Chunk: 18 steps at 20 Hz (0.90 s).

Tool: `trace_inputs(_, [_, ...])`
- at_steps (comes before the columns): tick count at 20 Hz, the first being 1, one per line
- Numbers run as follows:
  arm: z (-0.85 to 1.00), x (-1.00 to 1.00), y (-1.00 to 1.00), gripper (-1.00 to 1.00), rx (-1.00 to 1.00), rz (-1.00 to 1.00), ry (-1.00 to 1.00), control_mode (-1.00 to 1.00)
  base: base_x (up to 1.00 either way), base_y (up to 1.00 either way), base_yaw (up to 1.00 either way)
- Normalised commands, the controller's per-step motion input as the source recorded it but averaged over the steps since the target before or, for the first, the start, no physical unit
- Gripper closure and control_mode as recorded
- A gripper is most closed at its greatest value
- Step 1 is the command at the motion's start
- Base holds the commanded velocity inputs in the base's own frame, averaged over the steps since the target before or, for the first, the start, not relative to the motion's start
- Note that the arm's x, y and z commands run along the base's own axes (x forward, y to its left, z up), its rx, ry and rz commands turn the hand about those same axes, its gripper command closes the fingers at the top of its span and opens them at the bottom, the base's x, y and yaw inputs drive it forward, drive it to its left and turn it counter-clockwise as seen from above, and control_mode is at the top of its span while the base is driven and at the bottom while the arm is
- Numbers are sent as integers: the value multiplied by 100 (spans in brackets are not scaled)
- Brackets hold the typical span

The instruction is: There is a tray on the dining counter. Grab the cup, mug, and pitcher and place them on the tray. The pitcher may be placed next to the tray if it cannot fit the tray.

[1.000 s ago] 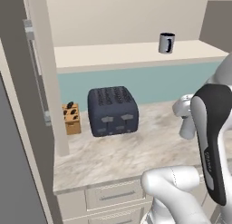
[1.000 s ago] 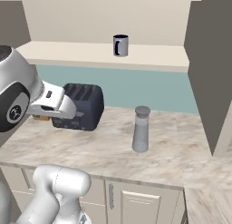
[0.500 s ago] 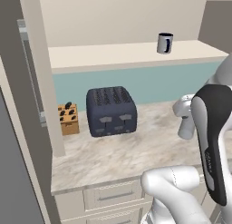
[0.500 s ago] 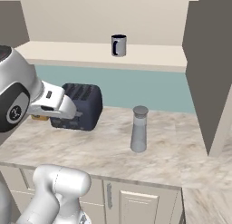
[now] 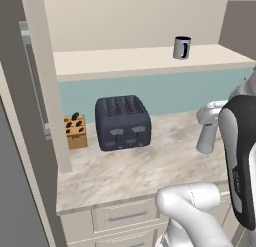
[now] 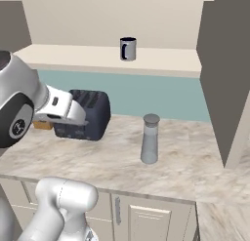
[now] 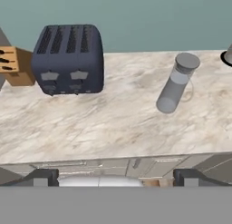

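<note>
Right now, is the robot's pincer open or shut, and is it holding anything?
Pincer: open, tips set wide apart, holding nothing; the pitcher stands free on the counter.

- A rendered home kitchen.
- Marble-patterned bench point(image 5: 150, 166) over pale cabinet drawers point(image 5: 117, 216).
- Dark four-slot toaster point(image 5: 122, 122) beside a wooden knife block point(image 5: 75, 132).
- Teal backsplash point(image 6: 146, 93) under a shelf point(image 6: 97, 57).

The arm point(image 6: 29, 108) is built of glossy white rounded link shells joined by dark grey joint sections. A round dark joint cap carrying small pale markings is seen on the right base view. At the front of the gripper point(image 7: 115, 177), two small dark, blocky finger tips point(image 7: 43, 177) are fitted, set wide apart.
</note>
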Motion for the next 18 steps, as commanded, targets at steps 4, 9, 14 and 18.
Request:
trace_inputs(4, [37,0,-9,-100,0,0,-19,-100,0,0,0])
trace_inputs(9, [45,0,0,-100,0,0,-14,-100,0,0,0])
trace_inputs(14, [41,0,0,-100,0,0,-8,-100,0,0,0])
trace_inputs(18, [26,0,0,-100,0,0,-7,-100,0,0,0])
